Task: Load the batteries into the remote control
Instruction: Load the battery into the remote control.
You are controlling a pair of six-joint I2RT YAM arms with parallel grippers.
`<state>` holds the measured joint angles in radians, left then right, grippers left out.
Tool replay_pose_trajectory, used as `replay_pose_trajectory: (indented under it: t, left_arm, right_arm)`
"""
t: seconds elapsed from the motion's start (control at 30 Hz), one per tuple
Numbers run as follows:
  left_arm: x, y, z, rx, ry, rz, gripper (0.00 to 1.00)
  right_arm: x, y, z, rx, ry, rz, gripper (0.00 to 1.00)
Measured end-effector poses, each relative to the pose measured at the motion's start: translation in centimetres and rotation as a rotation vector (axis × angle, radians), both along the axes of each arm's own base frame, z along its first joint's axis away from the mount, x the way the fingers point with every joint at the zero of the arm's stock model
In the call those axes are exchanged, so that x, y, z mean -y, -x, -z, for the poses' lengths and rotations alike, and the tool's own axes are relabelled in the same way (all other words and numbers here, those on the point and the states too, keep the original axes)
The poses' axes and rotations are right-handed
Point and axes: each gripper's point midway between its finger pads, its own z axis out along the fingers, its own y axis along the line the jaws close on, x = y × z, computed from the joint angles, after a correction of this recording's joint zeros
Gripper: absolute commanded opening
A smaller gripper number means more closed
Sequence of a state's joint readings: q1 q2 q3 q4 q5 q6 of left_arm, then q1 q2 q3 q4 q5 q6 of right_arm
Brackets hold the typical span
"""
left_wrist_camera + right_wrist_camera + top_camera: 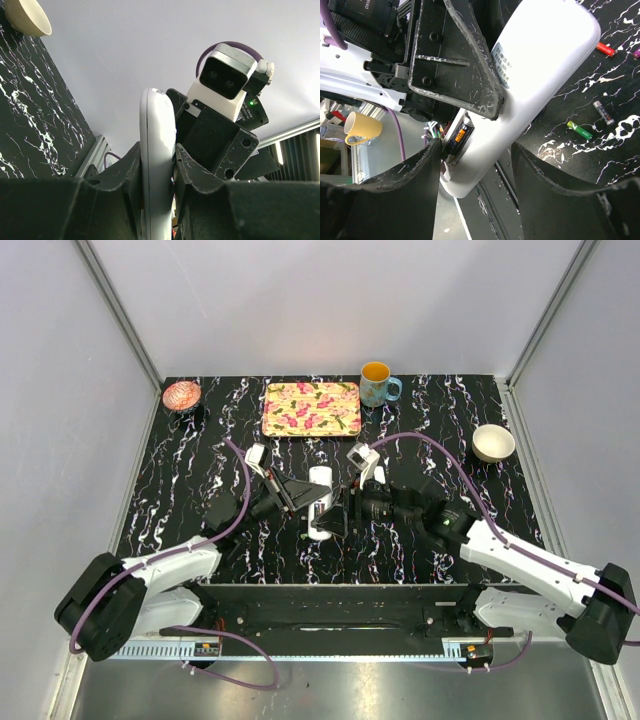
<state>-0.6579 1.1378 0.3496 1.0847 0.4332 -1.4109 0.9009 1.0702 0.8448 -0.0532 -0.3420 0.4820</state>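
Left gripper [157,167] clamped across remote control [156,125], held off worktop [620,85] | right gripper [476,150] half-open, straddling remote control's bay [454,150] end | dark battery [460,135] lies lengthwise in bay | green battery [580,130] loose beside remote control, right arm nearer

- Cut off by the lower edge of the left wrist view: near end of the remote control [156,120], clamped in the left gripper [157,165].
- Masked mid-length in the right wrist view by a left finger [455,60].
- Half hidden behind a finger [395,190] of the right gripper [476,150]: seated battery [460,136], print unreadable.
- Clipped at that view's right edge: purple thing [637,51], unidentifiable.
- Clipped at the left wrist view's top corner: bowl [27,20].
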Motion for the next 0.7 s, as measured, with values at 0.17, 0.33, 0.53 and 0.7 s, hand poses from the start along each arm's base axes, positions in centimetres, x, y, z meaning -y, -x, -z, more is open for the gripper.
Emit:
replay_pose_trajectory:
  t: [0.17, 0.33, 0.53, 0.7]
  left_arm:
    - [0.0, -0.2, 0.3, -0.006, -0.014, -0.012, 0.00]
    - [-0.2, -0.1, 0.5, -0.004, -0.041, -0.030, 0.00]
    - [-0.8, 0.1, 0.8, 0.004, -0.090, -0.077, 0.00]
    - [-0.9, 0.2, 2.0, -0.020, -0.141, -0.091, 0.00]
  right_arm:
    - [-0.2, -0.1, 0.3, -0.038, -0.011, -0.003, 0.63]
    - [-0.2, -0.1, 0.5, -0.058, -0.016, -0.008, 0.67]
    - [-0.2, -0.2, 0.5, -0.061, -0.017, -0.008, 0.70]
    - [0.2, -0.7, 0.6, -0.063, -0.014, 0.013, 0.72]
